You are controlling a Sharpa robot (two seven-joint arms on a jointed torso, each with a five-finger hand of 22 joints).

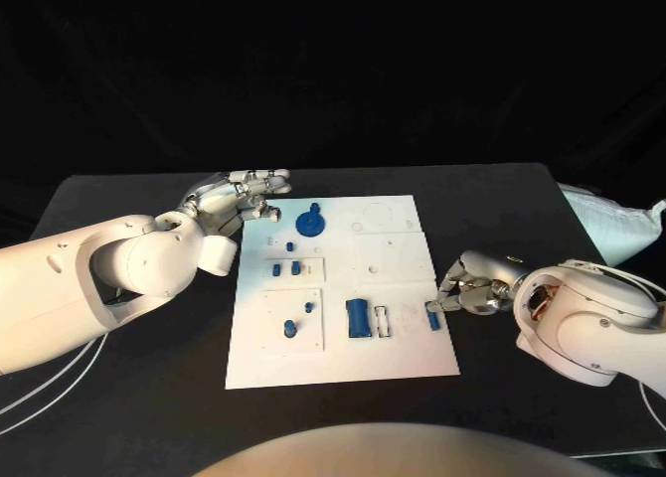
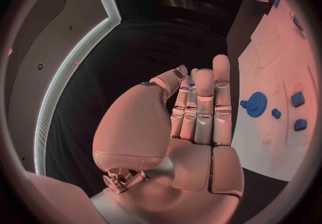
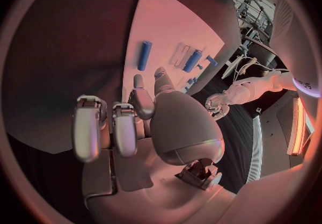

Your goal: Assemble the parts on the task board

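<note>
The white task board (image 1: 348, 348) lies mid-table. A blue gear (image 1: 310, 221) sits at its far left, several small blue parts (image 1: 289, 328) stand in the left panels, and a long blue block (image 1: 358, 318) lies near the middle. A blue pin (image 1: 433, 319) lies at the board's right edge. My right hand (image 1: 469, 288) hovers just beside it, holding nothing; in the right wrist view the pin (image 3: 144, 55) lies free just beyond the fingertips (image 3: 137, 81). My left hand (image 1: 241, 199) is at the board's far left corner, fingers (image 2: 204, 106) straight and empty, with the gear (image 2: 255, 103) beside it.
A pale bag (image 1: 620, 224) lies at the table's far right edge. White cables (image 1: 47, 397) run along the near left of the black table. Empty recesses (image 1: 379, 217) mark the board's far right part.
</note>
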